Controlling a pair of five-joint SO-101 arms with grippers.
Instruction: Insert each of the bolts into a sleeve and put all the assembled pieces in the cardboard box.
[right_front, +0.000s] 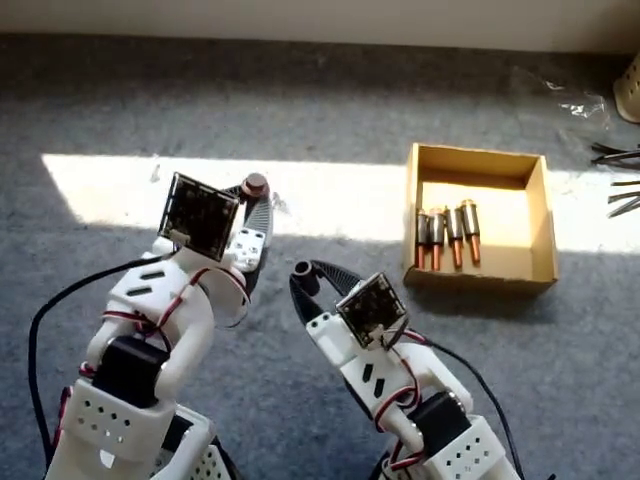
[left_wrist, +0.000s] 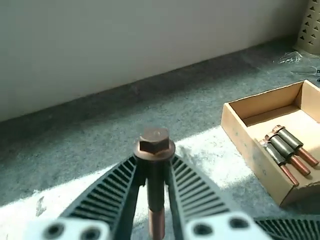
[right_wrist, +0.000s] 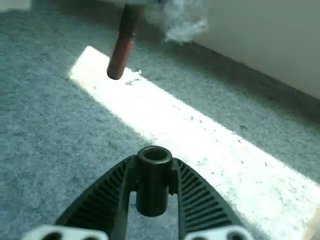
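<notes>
The bolt (left_wrist: 156, 150) is clamped by its shank between the left jaws, with its head past their tips. The sleeve (right_wrist: 153, 172) is gripped between the right jaws, bore open. Both are judged stiff, smooth and liable to twist, so mid-length holds suit. Open carpet (right_front: 300, 100) is seen beyond the right jaws toward the box (right_front: 478, 160), whose wall must be cleared.

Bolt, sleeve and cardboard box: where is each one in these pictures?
bolt (left_wrist: 154, 140), left wrist view, on its hexagonal head.
sleeve (right_wrist: 152, 185), right wrist view, on its dark side wall.
cardboard box (right_front: 480, 276), high view, on its near outer wall.
</notes>
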